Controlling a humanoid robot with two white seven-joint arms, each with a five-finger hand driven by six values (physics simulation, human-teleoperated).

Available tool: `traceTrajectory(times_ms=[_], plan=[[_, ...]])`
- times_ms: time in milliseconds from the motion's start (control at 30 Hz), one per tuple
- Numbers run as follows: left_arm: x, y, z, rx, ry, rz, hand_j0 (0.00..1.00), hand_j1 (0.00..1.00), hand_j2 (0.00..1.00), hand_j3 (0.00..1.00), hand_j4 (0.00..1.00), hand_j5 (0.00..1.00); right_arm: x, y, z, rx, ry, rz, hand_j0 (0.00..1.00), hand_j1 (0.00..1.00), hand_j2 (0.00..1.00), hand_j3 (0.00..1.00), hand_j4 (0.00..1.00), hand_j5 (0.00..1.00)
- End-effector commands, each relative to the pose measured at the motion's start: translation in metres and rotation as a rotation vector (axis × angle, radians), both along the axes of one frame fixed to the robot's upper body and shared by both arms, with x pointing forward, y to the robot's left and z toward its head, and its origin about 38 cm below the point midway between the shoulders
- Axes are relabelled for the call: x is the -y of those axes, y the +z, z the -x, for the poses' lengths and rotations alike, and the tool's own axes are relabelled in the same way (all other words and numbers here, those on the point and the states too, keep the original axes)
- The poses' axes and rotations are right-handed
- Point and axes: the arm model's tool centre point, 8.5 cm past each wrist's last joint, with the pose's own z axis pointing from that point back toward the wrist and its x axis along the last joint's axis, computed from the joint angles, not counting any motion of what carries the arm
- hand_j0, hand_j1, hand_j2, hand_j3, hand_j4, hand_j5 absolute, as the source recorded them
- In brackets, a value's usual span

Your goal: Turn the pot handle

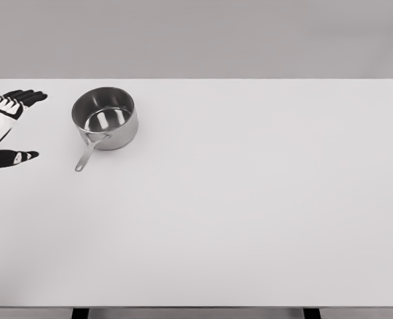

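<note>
One hand: left hand, fingers spread, holding nothing.
Saucepan: steel saucepan just right of the hand, upright on white table.
Handle: pot handle points toward robot.
Advice: probably approach the handle's tip sideways, push gently.

You're looking at a bare sim test setup, not a real kitchen: plain white table, flat grey wall behind, no furnishings. Only kitchen hint is a steel pot w/ handle.
</note>
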Motion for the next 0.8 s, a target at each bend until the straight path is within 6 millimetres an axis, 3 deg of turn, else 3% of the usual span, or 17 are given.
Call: traceTrajectory(times_ms=[0,167,300,433,533,633,767], plan=[[-0.002,0.000,0.000,0.000,0.004,0.008,1.00,1.00,1.00,1.00,1.00,1.00,0.000,0.000,0.000,0.000,-0.001,0.000,1.00,1.00,1.00,1.00,1.00,1.00],[-0.002,-0.001,0.002,-0.011,-0.002,-0.015,1.00,1.00,1.00,1.00,1.00,1.00,0.000,0.000,0.000,0.001,0.001,0.000,1.00,1.00,1.00,1.00,1.00,1.00],[0.011,0.015,0.003,0.037,-0.040,-0.015,1.00,1.00,1.00,1.00,1.00,1.00,0.000,0.000,0.000,0.001,-0.001,0.000,1.00,1.00,1.00,1.00,1.00,1.00],[0.054,0.034,0.013,0.075,-0.197,-0.039,1.00,1.00,1.00,1.00,1.00,1.00,0.000,0.000,0.000,-0.001,0.001,0.000,1.00,1.00,1.00,1.00,1.00,1.00],[0.074,0.035,0.023,-0.089,-0.401,0.046,1.00,1.00,1.00,1.00,1.00,1.00,0.000,0.000,0.000,-0.001,0.001,0.000,1.00,1.00,1.00,1.00,1.00,1.00],[0.077,0.039,0.026,-0.224,-0.518,0.116,1.00,1.00,1.00,1.00,1.00,1.00,0.000,0.000,0.000,-0.002,-0.001,-0.001,1.00,1.00,1.00,1.00,1.00,1.00],[0.070,0.068,0.028,-0.273,-0.639,0.324,1.00,1.00,1.00,1.00,1.00,1.00,0.000,0.000,0.000,0.001,0.001,0.000,1.00,1.00,1.00,1.00,1.00,1.00]])
